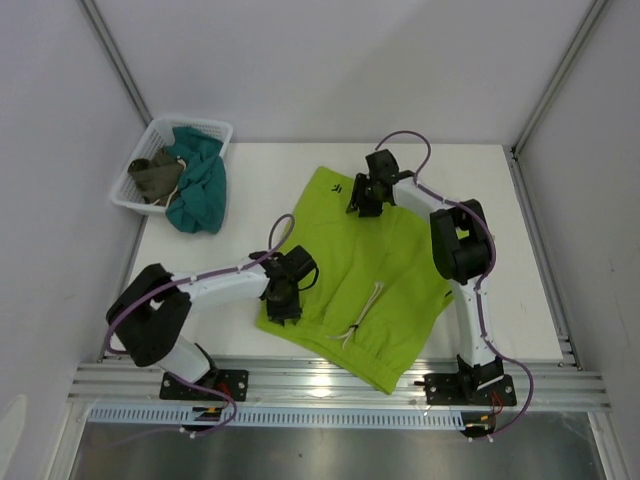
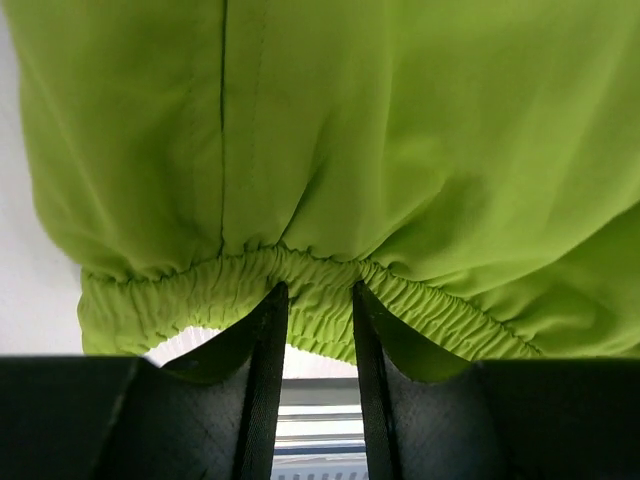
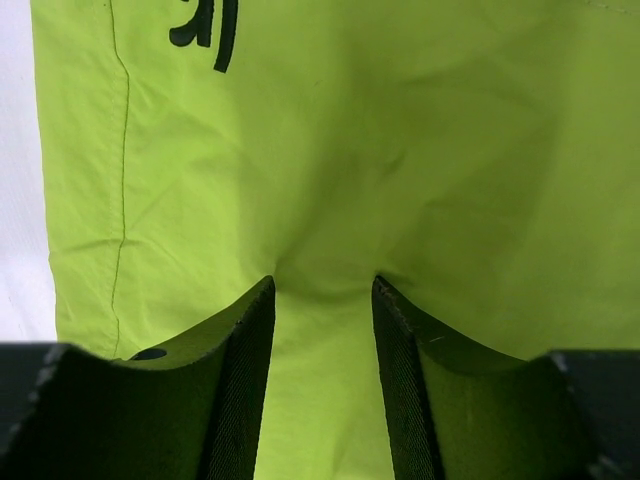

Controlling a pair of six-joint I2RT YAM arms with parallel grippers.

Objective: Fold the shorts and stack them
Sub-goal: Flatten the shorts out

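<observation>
White tabletop (image 1: 520,260), grey walls around it, the lime garment spread across its middle.

The left gripper (image 2: 318,325) has its jaws narrowed on the elastic waistband (image 2: 200,295), gathered fabric not yet pinched between them. The right gripper (image 3: 322,300) is still part open over cloth, with creases running in toward its fingertips. On the shorts (image 1: 380,260), seen from above, the left gripper sits at about 8 o'clock on the waistband's end and the right gripper at about 12 o'clock on a leg hem, just beside the black logo (image 3: 205,25).

Both grippers are on one long side, so the step looks like a lengthwise fold. I would lift both ends together, level, and carry them toward 3 o'clock. The edge should stay taut so that leg lands on leg without a trapped ridge. The white drawstring (image 1: 368,310) lies loose at 6 o'clock and could drag.

The fabric looks thin, smooth and lightly rumpled, likely to slide easily.

At the table's 10 o'clock a white basket (image 1: 200,122) holds a teal garment (image 1: 200,185) and an olive one (image 1: 155,175).
</observation>
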